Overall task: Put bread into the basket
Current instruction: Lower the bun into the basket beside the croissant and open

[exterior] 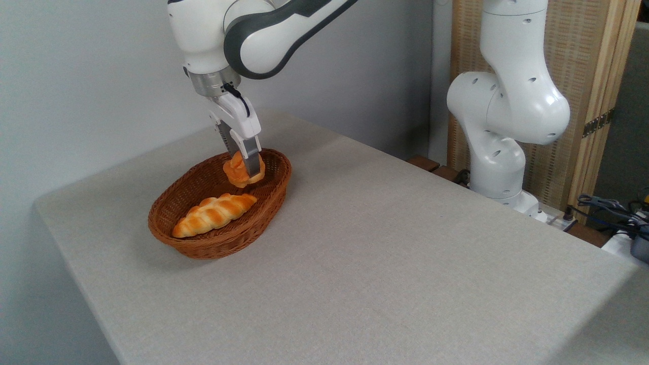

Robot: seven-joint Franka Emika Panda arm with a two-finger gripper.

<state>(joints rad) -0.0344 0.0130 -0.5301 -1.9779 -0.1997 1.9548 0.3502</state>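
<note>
Bare grey table (pixel 385 263) fills the foreground, wide and unobstructed toward the near edge. My pincer (pixel 242 165) is clamped on the bread (pixel 238 175), held low over the far end of the basket (pixel 203 246). Just below, a braided loaf (pixel 215 214) lies along the basket's floor. My arm's base (pixel 499 167) stands well right.

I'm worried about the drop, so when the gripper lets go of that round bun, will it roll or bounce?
The bun is rounded, so it may roll a little. It hangs low over the basket, whose sloping sides should likely contain it. It may settle against the braided loaf.
</note>
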